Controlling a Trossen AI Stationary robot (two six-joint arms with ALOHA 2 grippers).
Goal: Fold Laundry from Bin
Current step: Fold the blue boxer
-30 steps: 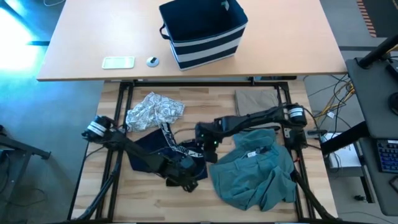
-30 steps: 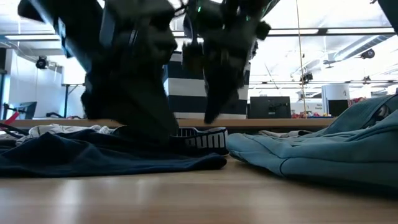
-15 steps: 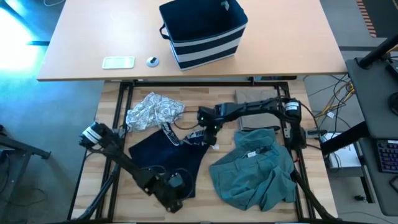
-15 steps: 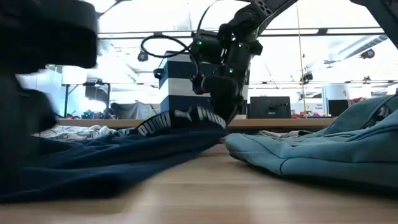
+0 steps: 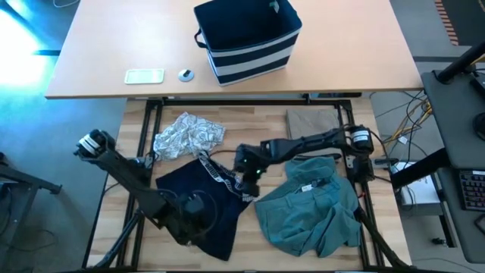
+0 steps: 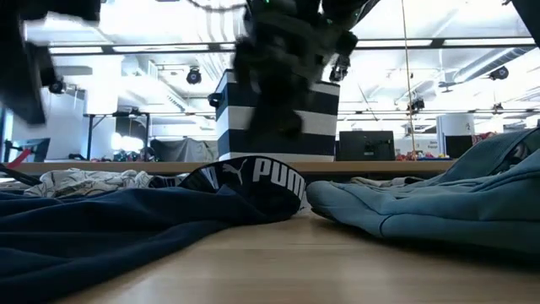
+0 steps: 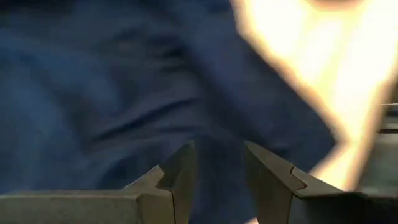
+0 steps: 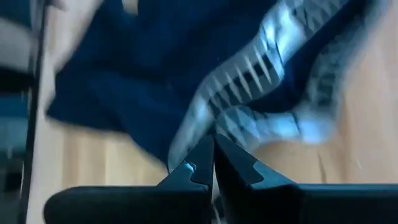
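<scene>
The dark navy garment (image 5: pixel 178 183) lies spread on the wooden table, and its waistband with white print (image 6: pixel 270 179) stands up in a loop. My left gripper (image 5: pixel 198 218) hovers over the garment's near part, its fingers (image 7: pixel 180 180) a little apart with navy cloth below them. At the waistband my right gripper (image 5: pixel 246 176) is shut. A teal-green garment (image 5: pixel 311 208) lies crumpled at the right, a grey-white patterned one (image 5: pixel 188 135) at the far left, and a folded tan one (image 5: pixel 311 120) at the far right. The bin (image 5: pixel 250 38) stands on the desk beyond. My left gripper is empty above the navy cloth (image 7: pixel 214 134) of the garment's near part, coming from above at a slant. My right gripper pinches the printed waistband (image 8: pixel 205 127) at its fingertips, slanting down from the table's right. The band runs away from the fingers, and the rest of the garment lies on the table.
A white flat object (image 5: pixel 144 76) and a small round one (image 5: pixel 186 74) lie on the desk left of the bin. Bare wood shows along the table's near left (image 5: pixel 132 246) and between the navy and teal garments.
My left gripper pulled the navy garment's near part toward the table's near edge, then went left and up; the garment has spread out nearward. My right gripper raised the waistband toward the far edge, drawing it taut, then came back nearward and the band sank.
</scene>
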